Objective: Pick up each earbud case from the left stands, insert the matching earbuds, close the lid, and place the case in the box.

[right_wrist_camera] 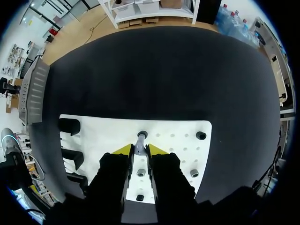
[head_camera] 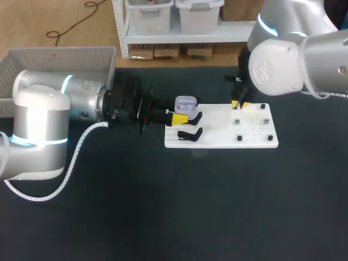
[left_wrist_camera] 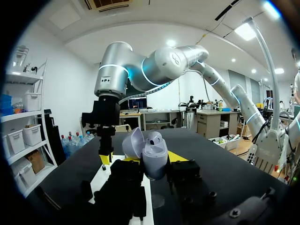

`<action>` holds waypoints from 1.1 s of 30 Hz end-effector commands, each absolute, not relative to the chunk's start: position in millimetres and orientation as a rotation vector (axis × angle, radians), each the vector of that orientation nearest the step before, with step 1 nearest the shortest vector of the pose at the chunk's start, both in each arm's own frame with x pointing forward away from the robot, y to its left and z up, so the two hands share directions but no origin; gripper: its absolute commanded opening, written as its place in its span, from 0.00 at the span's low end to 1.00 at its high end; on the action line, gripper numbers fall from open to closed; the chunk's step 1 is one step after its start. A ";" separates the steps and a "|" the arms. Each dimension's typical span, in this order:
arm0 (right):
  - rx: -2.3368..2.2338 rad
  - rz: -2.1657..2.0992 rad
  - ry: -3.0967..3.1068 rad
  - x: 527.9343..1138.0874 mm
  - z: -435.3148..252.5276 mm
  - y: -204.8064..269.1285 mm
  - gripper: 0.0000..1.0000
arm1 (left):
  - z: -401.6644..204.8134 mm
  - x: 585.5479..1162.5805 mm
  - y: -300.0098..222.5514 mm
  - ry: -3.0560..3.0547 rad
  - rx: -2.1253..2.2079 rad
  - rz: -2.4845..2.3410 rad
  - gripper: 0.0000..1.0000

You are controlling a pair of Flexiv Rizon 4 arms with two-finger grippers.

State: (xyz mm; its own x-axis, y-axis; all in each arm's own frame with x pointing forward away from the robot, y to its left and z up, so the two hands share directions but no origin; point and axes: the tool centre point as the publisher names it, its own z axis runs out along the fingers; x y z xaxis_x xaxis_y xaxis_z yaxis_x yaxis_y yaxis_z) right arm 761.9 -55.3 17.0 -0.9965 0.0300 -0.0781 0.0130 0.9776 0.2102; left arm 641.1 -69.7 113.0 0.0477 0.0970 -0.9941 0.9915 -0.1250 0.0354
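Observation:
My left gripper (head_camera: 182, 112) is shut on a lilac earbud case (head_camera: 185, 104), holding it upright with the lid open just above the left end of the white board (head_camera: 217, 138). In the left wrist view the case (left_wrist_camera: 154, 157) sits between the yellow tips of that gripper (left_wrist_camera: 153, 164), and an earbud shows inside it. My right gripper (head_camera: 239, 104) points straight down at the board's far right part. In the right wrist view its fingers (right_wrist_camera: 139, 150) close on a small lilac earbud (right_wrist_camera: 140, 139) standing on a peg.
Black case stands (head_camera: 190, 133) line the board's left end. Several dark pegs (head_camera: 239, 138) dot its right half. A pale grey box (head_camera: 54, 60) stands at the table's far left corner. My right gripper (left_wrist_camera: 105, 157) hangs to the right of the held case.

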 end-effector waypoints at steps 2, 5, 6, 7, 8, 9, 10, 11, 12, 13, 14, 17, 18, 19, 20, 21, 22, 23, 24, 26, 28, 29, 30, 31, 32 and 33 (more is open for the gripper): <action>0.036 0.316 3.034 754.2 24.1 -56.8 0.00 | 112.2 640.1 -69.9 1.190 1.391 -1.215 0.00; 0.037 0.315 3.034 751.8 28.3 -57.6 0.00 | 112.2 640.1 -69.9 1.190 1.391 -1.215 0.00; 0.037 0.315 3.034 750.8 30.0 -57.6 0.00 | 112.2 640.1 -69.9 1.190 1.391 -1.215 0.00; 0.036 0.316 3.033 749.8 31.8 -57.6 0.00 | 112.2 640.1 -69.9 1.190 1.391 -1.215 0.00; 0.033 0.316 3.033 748.4 34.2 -57.4 0.00 | 112.2 640.1 -69.9 1.190 1.391 -1.215 0.00; 0.028 0.319 3.032 746.3 37.7 -56.8 0.00 | 112.2 640.1 -69.9 1.190 1.391 -1.215 0.00; 0.018 0.324 3.031 744.6 41.3 -56.2 0.00 | 112.2 640.1 -69.9 1.190 1.391 -1.215 0.00; 0.000 0.323 3.030 742.8 45.6 -55.2 0.00 | 112.2 640.1 -69.9 1.190 1.391 -1.215 0.00; -0.009 0.324 3.031 740.8 50.7 -54.2 0.00 | 112.2 640.1 -69.9 1.190 1.391 -1.215 0.00; -0.020 0.333 3.030 738.7 56.8 -53.5 0.00 | 112.2 640.1 -69.9 1.190 1.391 -1.215 0.00; -0.036 0.345 3.031 736.6 63.0 -52.8 0.00 | 112.2 640.1 -69.9 1.190 1.391 -1.215 0.00; -0.077 0.368 3.027 729.4 83.4 -51.2 0.00 | 112.2 640.1 -69.9 1.190 1.391 -1.215 0.00; -0.098 0.377 3.030 726.3 91.0 -50.3 0.00 | 112.2 640.1 -69.9 1.190 1.391 -1.215 0.00; -0.116 0.374 3.023 722.5 98.9 -49.2 0.00 | 112.2 640.1 -69.9 1.190 1.391 -1.215 0.00; -0.137 0.387 3.025 719.1 106.3 -48.2 0.00 | 112.2 640.1 -69.9 1.190 1.391 -1.215 0.00; -0.156 0.399 3.023 715.3 114.2 -47.1 0.00 | 112.2 640.1 -69.9 1.190 1.391 -1.215 0.00; -0.171 0.394 3.017 712.3 121.0 -46.5 0.00 | 112.2 640.1 -69.9 1.190 1.391 -1.215 0.00; -0.192 0.393 3.014 708.6 128.3 -46.0 0.00 | 112.2 640.1 -69.9 1.190 1.391 -1.215 0.00; -0.215 0.386 3.010 704.8 135.6 -45.6 0.00 | 112.2 640.1 -69.9 1.190 1.391 -1.215 0.00; -0.264 0.367 2.999 696.2 149.8 -44.6 0.00 | 112.2 640.1 -69.9 1.190 1.391 -1.215 0.00; -0.328 0.335 2.999 687.2 162.9 -42.0 0.00 | 112.2 640.1 -69.9 1.190 1.391 -1.215 0.00; -0.365 0.315 3.001 682.7 168.8 -39.9 0.00 | 112.2 640.1 -69.9 1.190 1.391 -1.215 0.00; -0.400 0.305 3.001 678.0 175.2 -37.0 0.00 | 112.2 640.1 -69.9 1.190 1.391 -1.215 0.00; -0.436 0.303 2.996 673.7 181.3 -33.7 0.00 | 112.2 640.1 -69.9 1.190 1.391 -1.215 0.00; -0.474 0.302 2.990 668.9 187.6 -29.7 0.00 | 112.2 640.1 -69.9 1.190 1.391 -1.215 0.00; -0.507 0.309 2.985 664.5 193.2 -25.8 0.00 | 112.2 640.1 -69.9 1.190 1.391 -1.215 0.00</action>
